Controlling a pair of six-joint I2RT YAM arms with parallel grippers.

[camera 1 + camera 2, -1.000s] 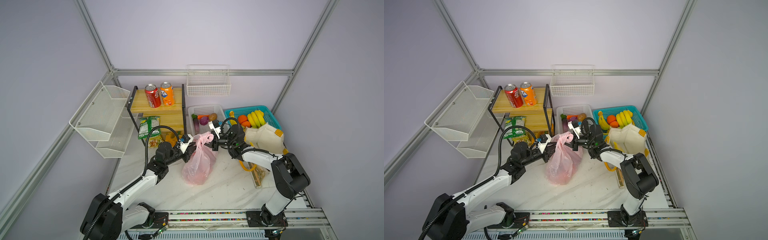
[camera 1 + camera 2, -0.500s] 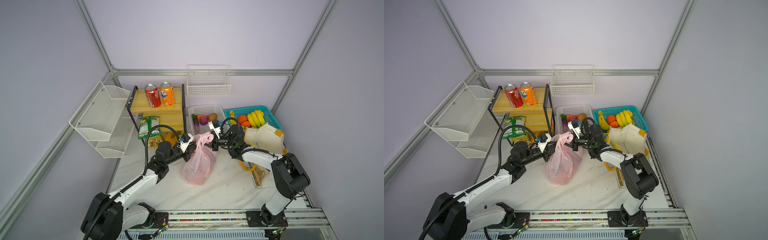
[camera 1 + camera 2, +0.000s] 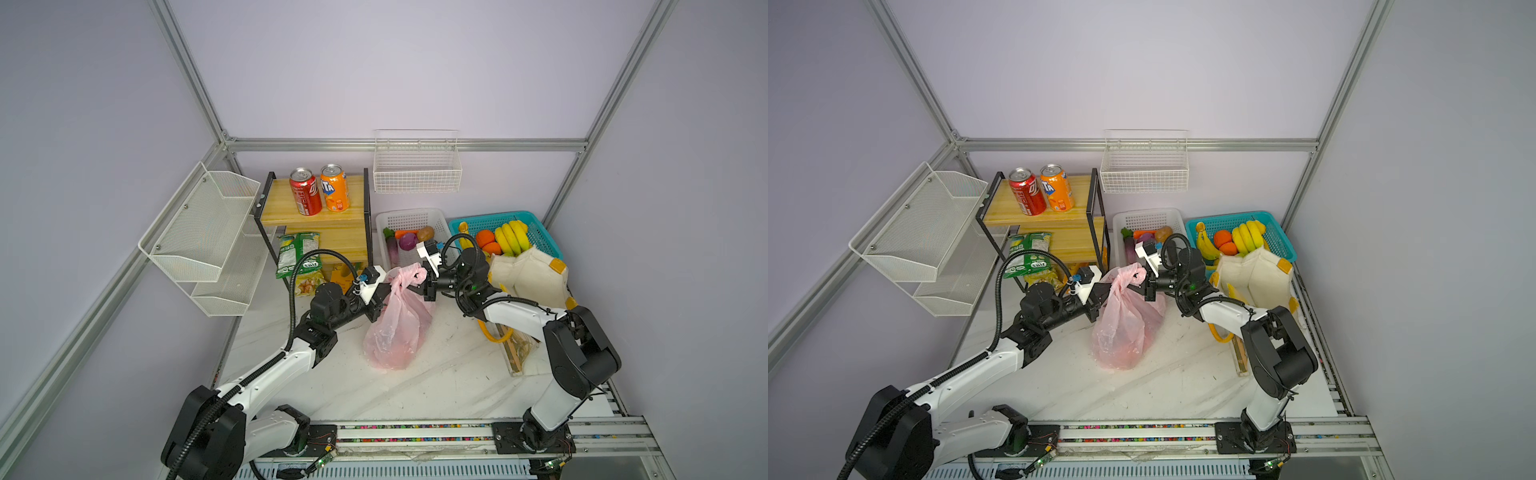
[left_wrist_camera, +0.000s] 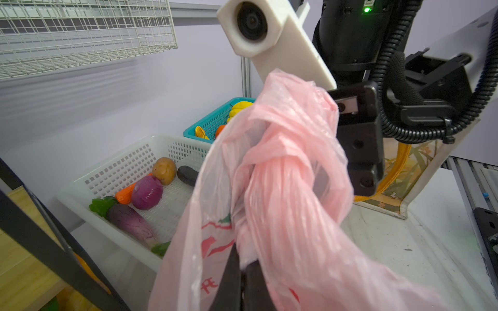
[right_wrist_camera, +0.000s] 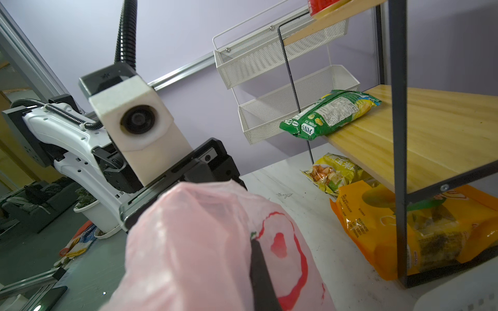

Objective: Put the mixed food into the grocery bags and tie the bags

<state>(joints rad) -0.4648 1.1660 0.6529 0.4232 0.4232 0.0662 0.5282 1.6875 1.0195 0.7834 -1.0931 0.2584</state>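
Robotics lab test cell: aluminium frame (image 3: 407,144), bare lilac panels (image 3: 395,62), arm-mount rail (image 3: 415,434).

Bright, even light — edges bowed, pink bag (image 5: 188,255) blurry up close

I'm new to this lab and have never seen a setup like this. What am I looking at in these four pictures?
Two robot arms stand at the front of a table. Two pictures look down on the whole scene from overhead. The other two come from a small camera on each arm's wrist, so they show close-ups.

Each arm ends in a two-fingered tool. The left tool and the right tool are both shut on the twisted top of a pink bag that stands between them.

Behind the bag sit a white basket of vegetables, a teal basket with bananas, and a cream tote. A wooden shelf carries a red can and an orange can.
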